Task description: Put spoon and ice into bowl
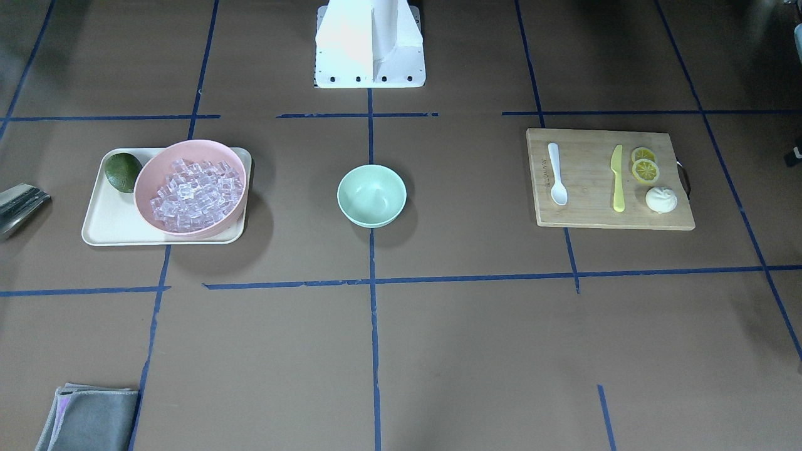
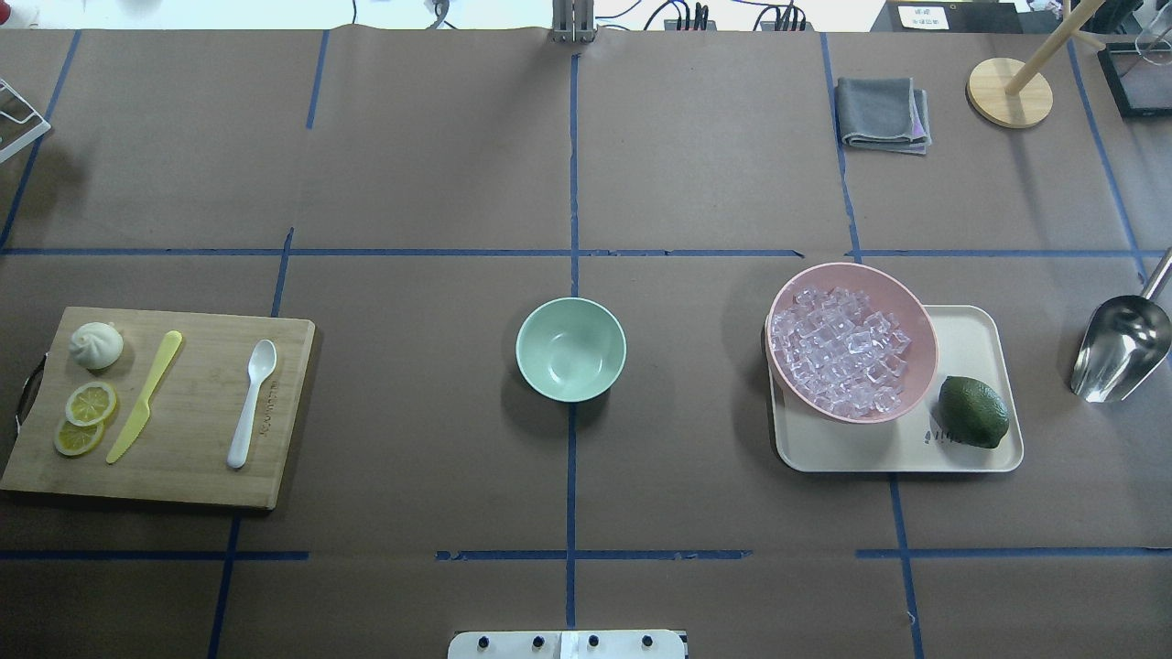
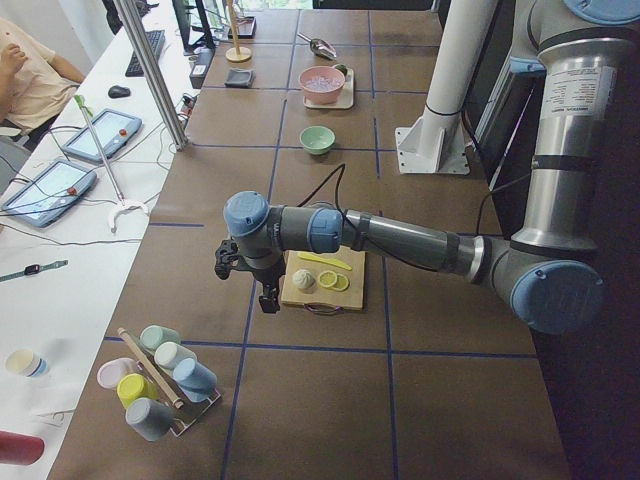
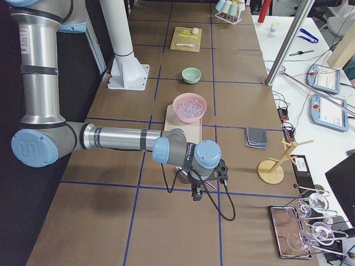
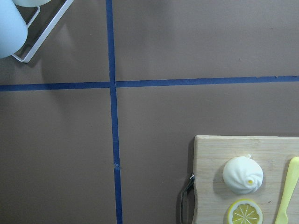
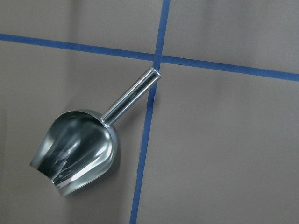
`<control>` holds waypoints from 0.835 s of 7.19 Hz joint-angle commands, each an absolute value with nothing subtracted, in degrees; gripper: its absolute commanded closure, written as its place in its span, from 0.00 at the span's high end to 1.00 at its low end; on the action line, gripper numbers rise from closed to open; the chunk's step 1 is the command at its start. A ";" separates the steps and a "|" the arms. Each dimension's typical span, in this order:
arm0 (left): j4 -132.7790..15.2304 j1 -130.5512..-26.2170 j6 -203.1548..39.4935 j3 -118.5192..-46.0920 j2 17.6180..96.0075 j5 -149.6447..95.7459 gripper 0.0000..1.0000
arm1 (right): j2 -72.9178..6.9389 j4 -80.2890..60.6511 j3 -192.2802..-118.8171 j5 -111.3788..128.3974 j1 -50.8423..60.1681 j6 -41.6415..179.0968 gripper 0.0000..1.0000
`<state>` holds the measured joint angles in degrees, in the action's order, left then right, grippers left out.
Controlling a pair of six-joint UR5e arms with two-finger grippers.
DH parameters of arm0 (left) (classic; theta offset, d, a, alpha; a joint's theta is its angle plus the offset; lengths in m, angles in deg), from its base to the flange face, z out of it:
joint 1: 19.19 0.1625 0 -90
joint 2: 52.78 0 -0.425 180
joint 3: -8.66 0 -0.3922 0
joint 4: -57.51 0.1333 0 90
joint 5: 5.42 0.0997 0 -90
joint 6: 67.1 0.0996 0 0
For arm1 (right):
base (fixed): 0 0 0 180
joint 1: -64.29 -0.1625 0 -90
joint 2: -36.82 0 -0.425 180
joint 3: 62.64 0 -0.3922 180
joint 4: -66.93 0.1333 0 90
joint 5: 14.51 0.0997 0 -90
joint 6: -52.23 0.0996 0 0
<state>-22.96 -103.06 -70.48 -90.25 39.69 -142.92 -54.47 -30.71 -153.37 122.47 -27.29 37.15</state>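
Observation:
The white spoon [image 2: 252,403] [image 1: 557,181] lies on a wooden cutting board [image 2: 183,476] on my left side. The mint-green bowl [image 2: 570,349] [image 1: 371,195] stands empty at the table's centre. The ice cubes [image 2: 842,352] [image 1: 195,194] fill a pink bowl [image 2: 925,320] on my right side. My left gripper [image 3: 268,300] hangs over the table just beyond the board's outer end. My right gripper [image 4: 195,195] hangs above a metal scoop [image 6: 79,147]. Both grippers show only in the side views, and both are open.
The board also holds a yellow-green knife [image 2: 146,394], lemon slices [image 2: 90,403] and a white bun [image 2: 96,345]. The pink bowl shares a cream tray [image 2: 971,325] with an avocado [image 2: 973,412]. A grey cloth [image 2: 884,112] and a wooden stand [image 2: 1009,91] are far right.

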 commanded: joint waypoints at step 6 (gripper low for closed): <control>-23.44 -102.60 -70.79 -91.18 39.94 -143.22 1.00 | -54.50 -27.75 -153.34 123.21 -27.02 37.98 1.00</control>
